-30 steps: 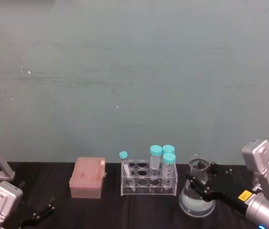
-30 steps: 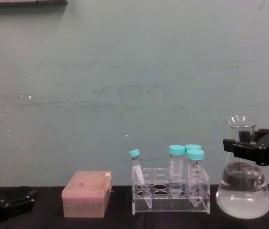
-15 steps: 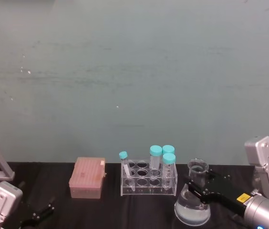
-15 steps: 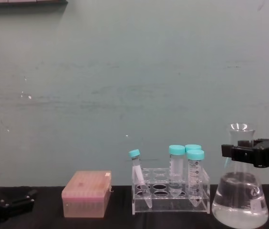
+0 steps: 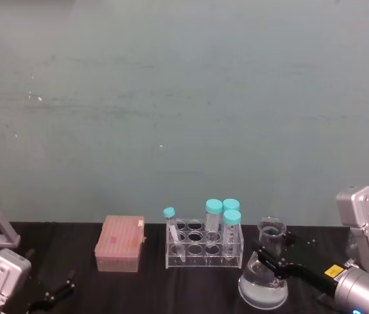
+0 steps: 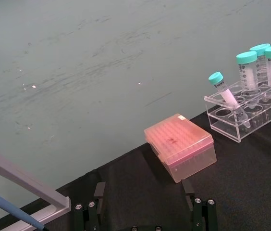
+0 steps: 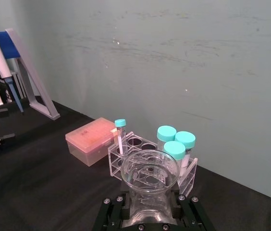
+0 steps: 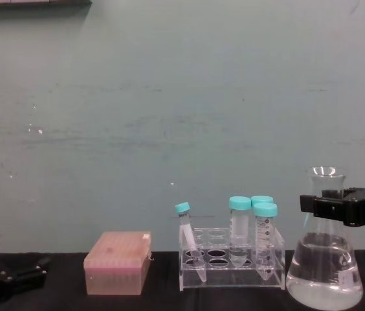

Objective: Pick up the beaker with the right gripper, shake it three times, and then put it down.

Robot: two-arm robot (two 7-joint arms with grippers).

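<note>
Right gripper (image 8: 325,207) jaws clasp the beaker (image 8: 329,249) of clear liquid (image 8: 323,288); left gripper (image 5: 57,292) jaws wide

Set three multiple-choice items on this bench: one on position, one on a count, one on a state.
1. The clear glass conical beaker is on which side of the clear plastic tube rack?
A. the robot's left
B. behind it
C. the robot's right

2. How many teal-capped plastic tubes are in the rack?
A. two
B. four
C. six

3. The black right gripper is:
A. shut on the beaker's neck
B. open above the rack
C. holding a tube

Answers:
1 C: the chest view shows it to the right of the rack.
2 B: three large tubes and one small tilted one.
3 A: it clamps the neck from both sides in the right wrist view.
</note>
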